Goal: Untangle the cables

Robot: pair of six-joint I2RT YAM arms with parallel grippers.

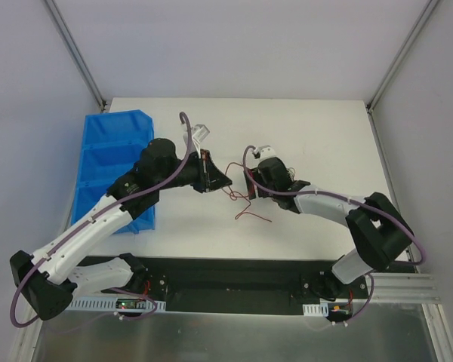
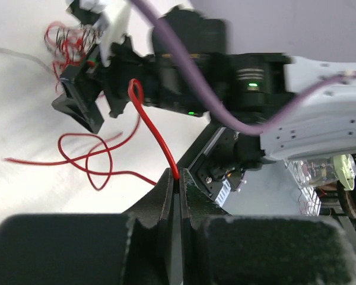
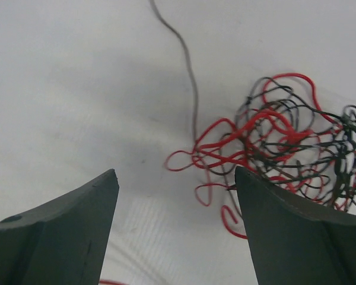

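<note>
Screening the cables point(image 3: 273, 142) overhead, the right hand point(image 3: 175, 178) gapes.

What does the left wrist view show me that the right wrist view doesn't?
Left wrist only: the left jaws shut on one red wire that runs toward the right arm. Both: the right jaws open and empty, black strands woven through the tangle, and red wire looping over the white table.
</note>
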